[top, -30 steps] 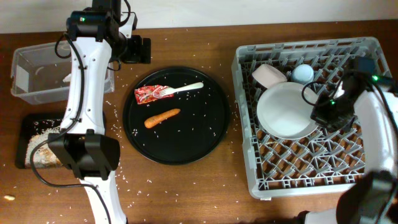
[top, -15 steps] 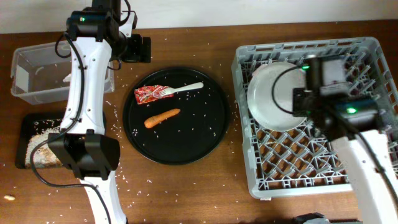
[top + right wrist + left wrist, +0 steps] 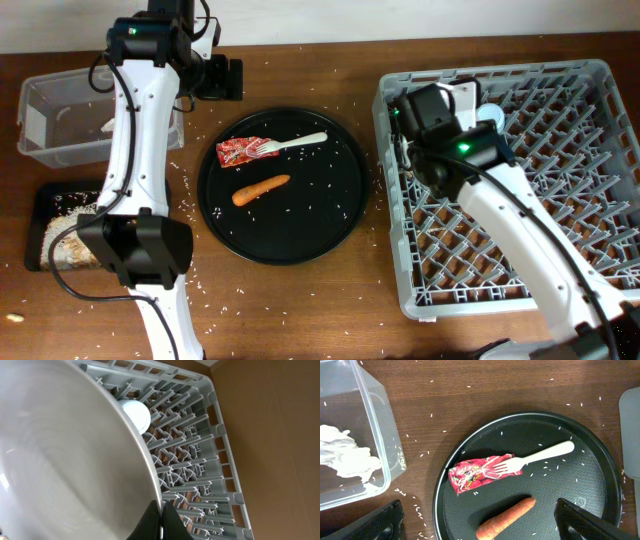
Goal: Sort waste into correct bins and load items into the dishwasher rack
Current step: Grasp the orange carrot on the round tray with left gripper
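Under the left claw [image 3: 480, 527] the desk [image 3: 520, 385] is brown wood, matt and finely grained. Between its fingers the round tray [image 3: 600, 475] is smooth black plastic with a dull sheen. On it the red wrapper [image 3: 480, 474] looks glossy and crinkled, the fork [image 3: 540, 457] is smooth white plastic, and the orange piece [image 3: 507, 517] is matt. Left of that claw, the tub [image 3: 382, 445] is clear glossy plastic and the napkin [image 3: 345, 455] is soft crumpled paper. At the right claw [image 3: 161, 522] the plate [image 3: 65, 460] is smooth and glossy; beyond it, the rack [image 3: 210, 450] is matt grey plastic.
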